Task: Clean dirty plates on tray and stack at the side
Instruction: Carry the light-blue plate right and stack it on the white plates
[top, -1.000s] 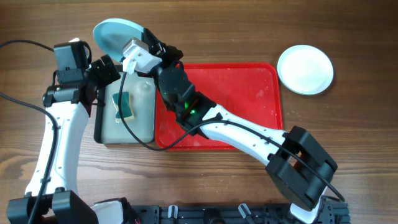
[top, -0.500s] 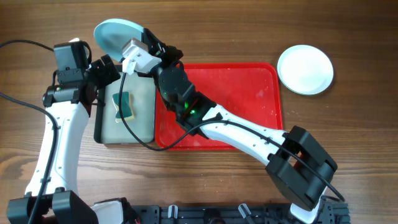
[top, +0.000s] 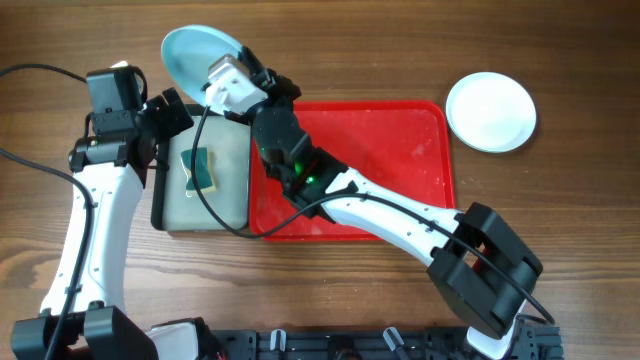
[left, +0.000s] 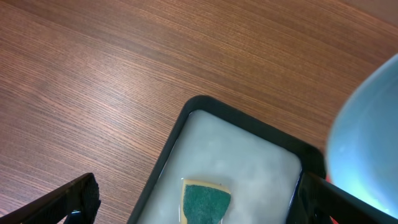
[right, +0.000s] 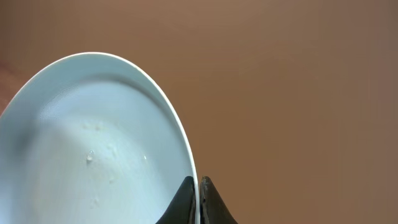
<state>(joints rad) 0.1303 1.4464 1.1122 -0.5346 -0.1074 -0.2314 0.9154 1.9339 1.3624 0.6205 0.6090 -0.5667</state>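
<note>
My right tool (right: 199, 188) pinches the blue plate (right: 93, 137) by its rim near the desk's far edge, leftward, and I'm moving it to the right while my wide-open left tool (top: 172, 108) stays still.

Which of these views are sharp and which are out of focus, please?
Overhead: evenly lit and sharp, shadows soft. Left wrist: the table grain and the sponge are sharp, but the plate at the right edge is a soft blur. Right wrist: the plate's rim and the pincer gripping it are fairly crisp, the table behind a featureless brown blur.
</note>
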